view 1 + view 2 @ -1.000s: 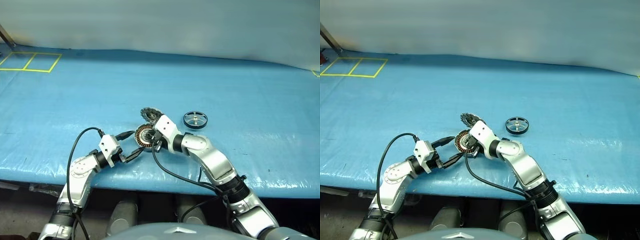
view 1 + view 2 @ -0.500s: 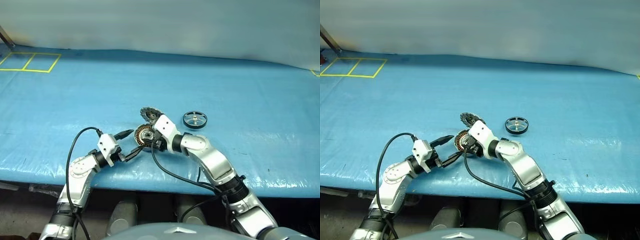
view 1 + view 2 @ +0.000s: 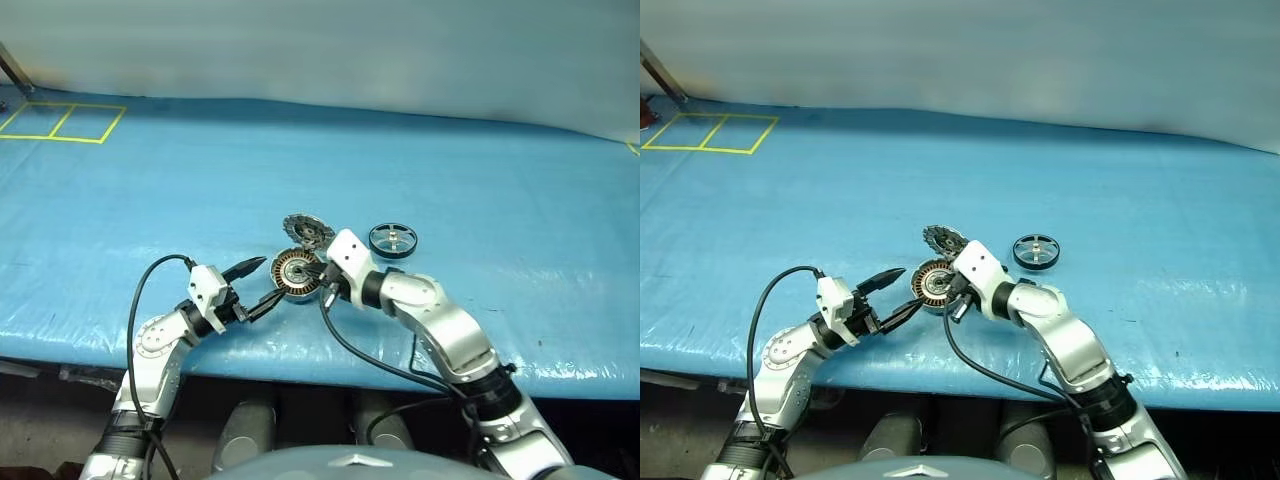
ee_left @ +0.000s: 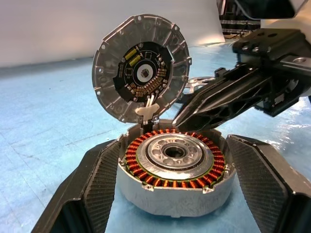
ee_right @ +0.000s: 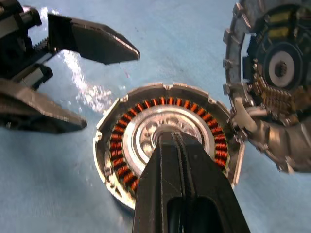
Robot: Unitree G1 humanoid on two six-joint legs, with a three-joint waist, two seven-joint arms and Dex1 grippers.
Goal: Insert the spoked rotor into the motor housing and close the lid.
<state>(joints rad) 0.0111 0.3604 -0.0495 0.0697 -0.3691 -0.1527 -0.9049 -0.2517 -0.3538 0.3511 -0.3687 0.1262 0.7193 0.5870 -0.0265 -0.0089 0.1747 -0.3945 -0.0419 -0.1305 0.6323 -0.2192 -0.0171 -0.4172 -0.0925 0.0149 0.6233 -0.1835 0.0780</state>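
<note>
You are holding your left gripper open just short of the motor housing (image 4: 174, 170): its two black fingers are standing wide apart with their tips just to the left of the round case, not touching it, and the case is standing free of their grip on the blue worktop (image 3: 480, 180). The lid (image 4: 141, 74) is standing upright on its hinge at the far side of the housing, inner face with the dark centre turned toward you, so the ring of copper windings is lying open from above. Your right gripper (image 5: 176, 143) is hovering over the housing with its fingers pressed together and holding nothing, its tip pointing down at the bright centre of the case. The spoked rotor (image 3: 392, 239) is lying flat on the worktop just to the right of the housing and a little farther away, untouched, shaft up. Judging from this, the insertion is not yet begun; your right gripper will need to part its fingers and go over to the rotor next.
</note>
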